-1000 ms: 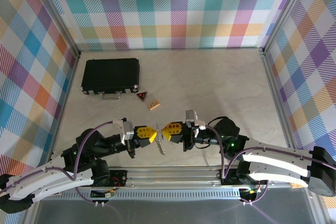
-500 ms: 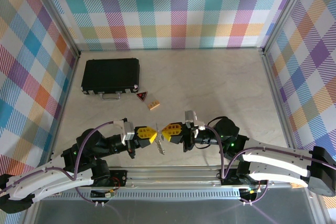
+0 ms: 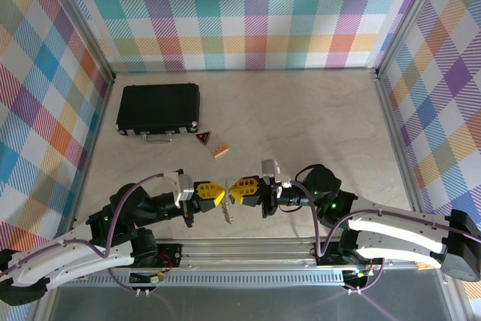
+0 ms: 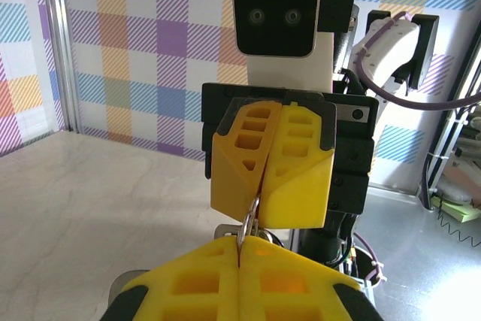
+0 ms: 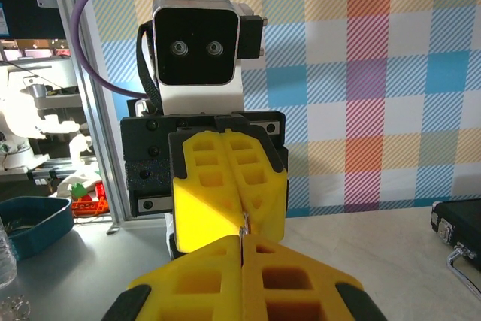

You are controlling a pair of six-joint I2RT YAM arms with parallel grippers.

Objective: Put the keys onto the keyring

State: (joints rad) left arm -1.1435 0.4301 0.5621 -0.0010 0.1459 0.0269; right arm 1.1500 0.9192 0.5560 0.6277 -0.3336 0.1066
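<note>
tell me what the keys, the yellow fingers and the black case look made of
The keys look like bare metal, likely steel: silver-grey, dull shine. The yellow fingers seem moulded or printed plastic, matte, with recessed pockets. The black case is probably hard plastic or leatherette, satin, with bright metal-looking trim and handle on its near edge.

A pale marbled table (image 3: 301, 118) carries a closed black case (image 3: 158, 108) at far left; just right of it lie a red-and-black triangular tag (image 3: 203, 138) and, nearer, a small tan wooden block (image 3: 220, 150).
</note>
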